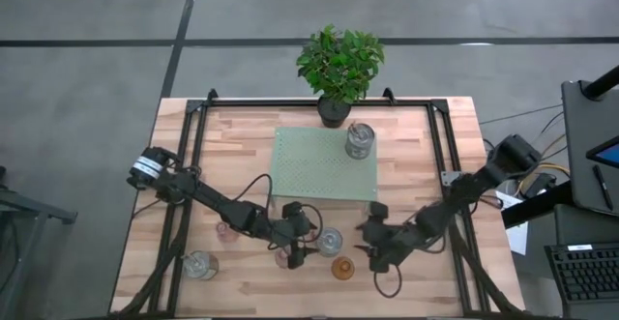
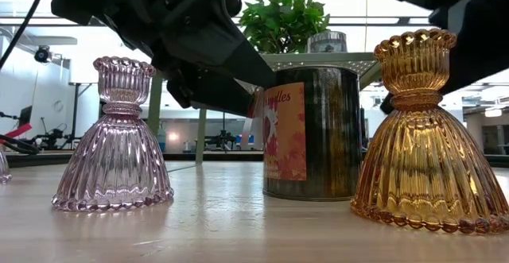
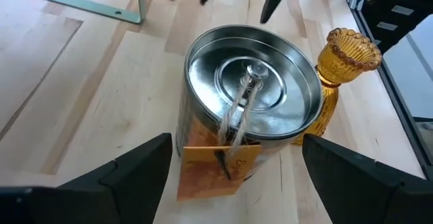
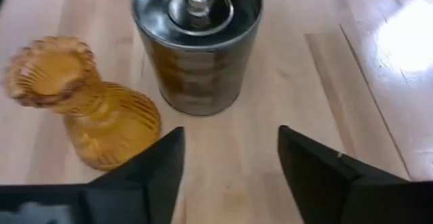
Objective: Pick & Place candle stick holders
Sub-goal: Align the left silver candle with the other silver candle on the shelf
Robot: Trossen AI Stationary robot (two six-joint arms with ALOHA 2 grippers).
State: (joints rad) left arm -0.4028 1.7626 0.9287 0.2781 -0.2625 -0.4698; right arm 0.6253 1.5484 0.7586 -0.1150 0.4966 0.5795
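A silvery tin holder with an orange label [image 3: 250, 95] stands on the wood table between my two grippers; it also shows in the high view [image 1: 331, 241]. An amber glass holder [image 3: 338, 68] stands upright beside it, toward the near edge [image 1: 342, 267]. My left gripper [image 3: 237, 166] is open, its fingers apart just short of the tin on the tin's left. My right gripper [image 4: 230, 160] is open on the tin's right, facing the tin [image 4: 196, 41] and the amber holder [image 4: 88, 102]. A pale pink holder [image 2: 115, 140] stands upright near the front.
A green platform stands on legs at the table's middle with another silvery holder [image 1: 360, 141] on its far right corner. A potted plant [image 1: 338, 64] stands at the far edge. A pink holder [image 1: 227, 231] and a silvery one [image 1: 200, 264] stand at the near left.
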